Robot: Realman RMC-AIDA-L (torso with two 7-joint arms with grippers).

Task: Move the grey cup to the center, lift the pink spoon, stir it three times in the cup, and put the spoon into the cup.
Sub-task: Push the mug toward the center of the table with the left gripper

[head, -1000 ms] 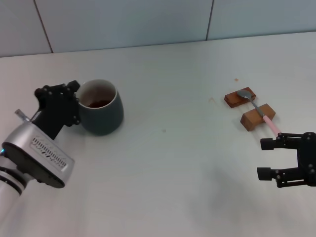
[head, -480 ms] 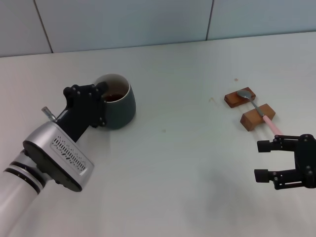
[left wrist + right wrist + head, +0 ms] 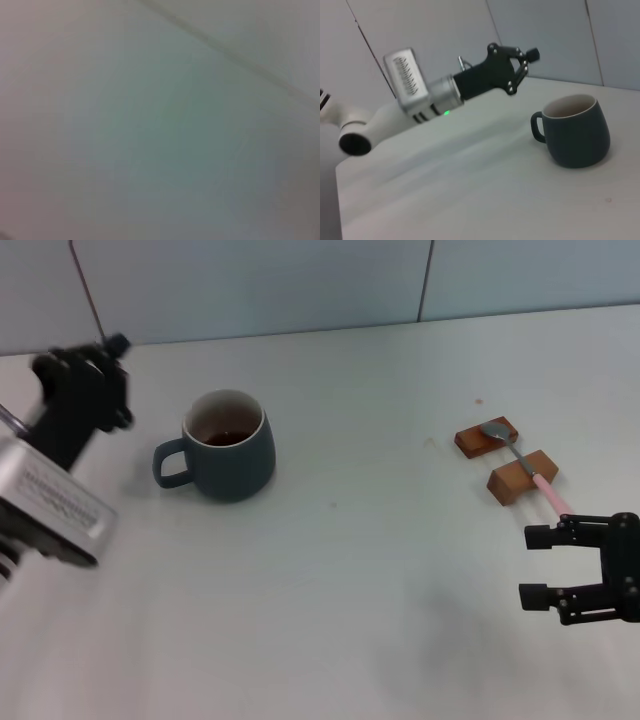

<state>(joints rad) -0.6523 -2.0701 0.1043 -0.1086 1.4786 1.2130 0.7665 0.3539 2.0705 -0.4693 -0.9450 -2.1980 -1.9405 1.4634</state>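
The grey cup (image 3: 232, 448) stands upright left of the table's middle, handle toward my left, dark liquid inside. It also shows in the right wrist view (image 3: 577, 132). My left gripper (image 3: 115, 380) is shut and empty, raised up and to the left of the cup, clear of its handle; it shows in the right wrist view too (image 3: 524, 70). The pink spoon (image 3: 520, 460) lies across two brown wooden blocks at the right, its pink handle end pointing at my right gripper (image 3: 528, 566). That gripper is open and empty, just in front of the handle end. The left wrist view shows only blank surface.
The two wooden blocks (image 3: 486, 438) (image 3: 521, 477) sit at the right under the spoon. A tiled wall (image 3: 300, 280) runs along the table's far edge. The white tabletop (image 3: 380, 540) lies between the cup and the spoon.
My left gripper slid the cup to the right, then pulled up and back to the left. The right gripper has barely moved.
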